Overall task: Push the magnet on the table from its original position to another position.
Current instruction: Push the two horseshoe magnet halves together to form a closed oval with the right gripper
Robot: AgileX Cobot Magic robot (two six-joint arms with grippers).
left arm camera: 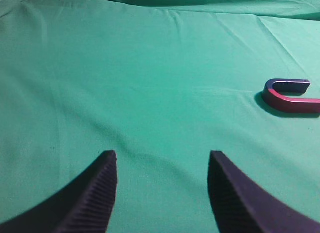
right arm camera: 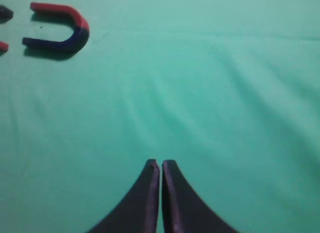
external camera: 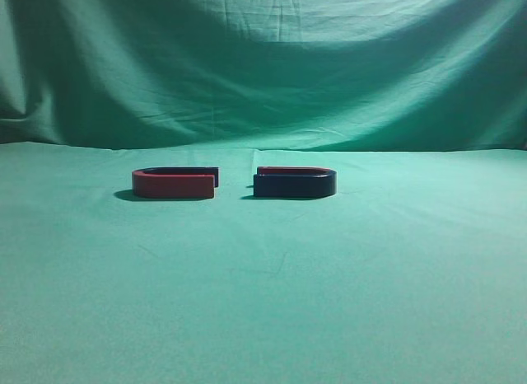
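Two red-and-blue horseshoe magnets lie flat on the green cloth with their open ends facing each other. The left magnet (external camera: 174, 183) shows its red side; it also shows in the left wrist view (left arm camera: 290, 95) at the right edge. The right magnet (external camera: 295, 182) shows its dark blue side; it also shows in the right wrist view (right arm camera: 57, 28) at the top left. My left gripper (left arm camera: 162, 158) is open and empty, well short of its magnet. My right gripper (right arm camera: 160, 165) is shut and empty, far from its magnet. Neither gripper shows in the exterior view.
A green cloth (external camera: 263, 302) covers the table and a green backdrop (external camera: 263, 63) hangs behind it. The tips of the left magnet (right arm camera: 4, 13) peek in at the left edge of the right wrist view.
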